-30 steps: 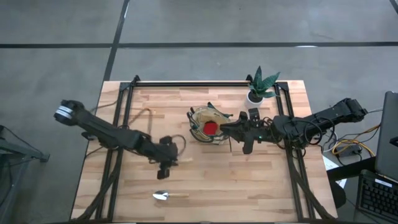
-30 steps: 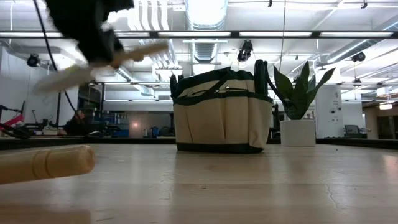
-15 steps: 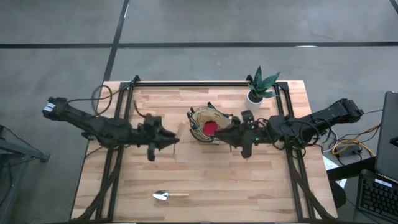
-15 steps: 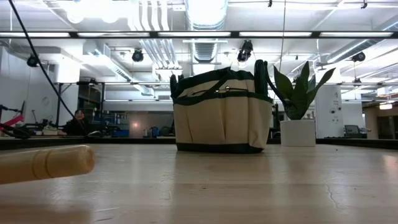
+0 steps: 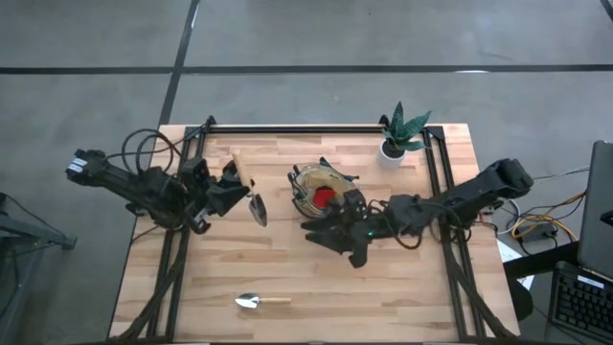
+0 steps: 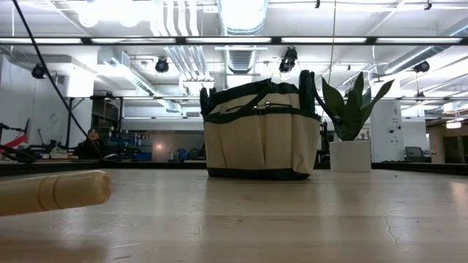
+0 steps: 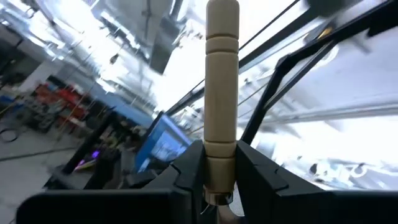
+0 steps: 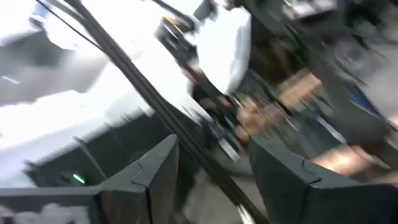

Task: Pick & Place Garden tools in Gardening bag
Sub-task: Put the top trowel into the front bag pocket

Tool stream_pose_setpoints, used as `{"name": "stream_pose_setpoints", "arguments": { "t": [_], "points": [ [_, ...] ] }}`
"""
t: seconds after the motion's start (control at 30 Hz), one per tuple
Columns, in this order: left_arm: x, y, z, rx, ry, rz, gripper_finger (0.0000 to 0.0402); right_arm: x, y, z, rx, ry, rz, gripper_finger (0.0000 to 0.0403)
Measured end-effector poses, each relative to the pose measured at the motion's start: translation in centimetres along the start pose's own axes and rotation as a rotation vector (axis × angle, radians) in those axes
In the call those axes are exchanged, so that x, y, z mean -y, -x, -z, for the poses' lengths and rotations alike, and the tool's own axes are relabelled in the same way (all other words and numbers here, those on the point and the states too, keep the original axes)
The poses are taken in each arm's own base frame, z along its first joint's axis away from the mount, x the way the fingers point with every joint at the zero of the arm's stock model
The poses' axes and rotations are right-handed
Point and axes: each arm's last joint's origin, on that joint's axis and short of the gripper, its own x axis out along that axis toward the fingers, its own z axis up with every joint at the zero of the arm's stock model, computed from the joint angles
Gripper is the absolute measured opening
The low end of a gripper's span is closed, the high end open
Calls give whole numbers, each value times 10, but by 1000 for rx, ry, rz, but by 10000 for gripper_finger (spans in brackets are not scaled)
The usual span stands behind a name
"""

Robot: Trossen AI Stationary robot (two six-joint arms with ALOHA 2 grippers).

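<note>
The tan gardening bag (image 5: 321,187), trimmed in dark green, stands upright on its flat base at mid-table, also seen in the low view (image 6: 262,131), with something red (image 5: 324,196) inside. My left gripper (image 5: 227,188), left of the bag, is shut on a trowel (image 5: 251,192) with a wooden handle and a metal blade (image 5: 259,209). My right gripper (image 5: 314,228) hovers just near-side of the bag; its wrist view shows it open (image 8: 214,162) with nothing between the fingers. A second trowel (image 5: 259,302) lies flat near the front edge. My left gripper pinches the trowel's wooden handle at its blade end (image 7: 221,177) between its two fingers (image 7: 189,171), which lie across the handle. The trowel is lifted clear of the table. The handle's free end (image 5: 239,163) points toward the far edge and the blade toward the near edge.
A green plant in a white pot (image 5: 395,139) stands at the far right, behind the bag. Dark frame rails (image 5: 187,163) run along the table's left, right and far sides. The lying trowel's handle (image 6: 51,191) fills the low view's left foreground.
My left gripper has carried the trowel up and toward the far-left of the table, out of the low view, turning it so the handle points toward the far edge. My right gripper has moved from the bag's right side toward the left, to the bag's near side.
</note>
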Motion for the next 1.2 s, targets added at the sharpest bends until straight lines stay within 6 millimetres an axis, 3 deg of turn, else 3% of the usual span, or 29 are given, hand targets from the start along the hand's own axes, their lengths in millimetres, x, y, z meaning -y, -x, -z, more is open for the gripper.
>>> {"name": "stream_pose_setpoints", "arguments": {
  "t": [0.2,0.4,0.73,1.0,1.2],
  "points": [
    [-1,-5,8,17,-64,22,76,11,-30,5,158,-135,-295,196],
    [-3,-13,16,68,-142,47,76,32,-57,30,129,-291,-355,196],
    [2,-18,14,89,-171,100,76,45,-70,25,206,-357,-412,196],
    [-1,-20,21,71,-178,91,76,42,-75,15,237,-357,-434,195],
    [-1,-20,21,69,-184,88,76,43,-75,10,249,-357,-435,165]
  ]
}}
